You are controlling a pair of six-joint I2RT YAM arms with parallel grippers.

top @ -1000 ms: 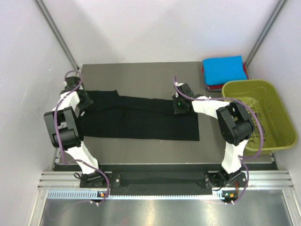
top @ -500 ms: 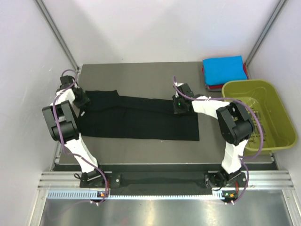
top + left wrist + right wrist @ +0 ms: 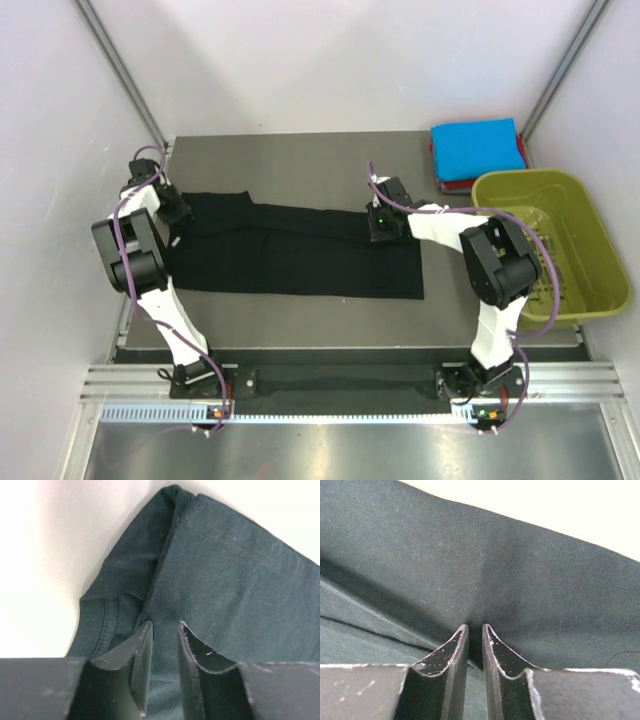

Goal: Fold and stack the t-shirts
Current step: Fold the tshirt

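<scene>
Black t-shirt (image 3: 295,255): lies flat as a long folded band across the middle of the grey table (image 3: 300,160), running from the left edge toward the olive-green basket.
Left gripper (image 3: 164,630): sits at the far-left end of the black t-shirt; its two fingers (image 3: 142,652) stand a narrow gap apart with a raised fold of the cloth running up between them. Whether they actually pinch that fold I cannot tell.
Collar end: in the left wrist view the ribbed neckband and a stitched hem of the black t-shirt show just ahead of the left gripper.
Right gripper (image 3: 475,630): rests on the far edge of the black t-shirt, right of its middle; its jaws are nearly together and the cloth is drawn up into a tight ridge between them, so it is gripping the shirt.
Bright blue t-shirt (image 3: 478,148): folded, at the far right corner of the table, beyond the black t-shirt and well apart from it.
Red t-shirt (image 3: 458,185): folded beneath the blue one, only an edge showing.
Olive-green basket (image 3: 500,185): just right of the black t-shirt's right end, touching the near side of the blue-and-red stack.
</scene>
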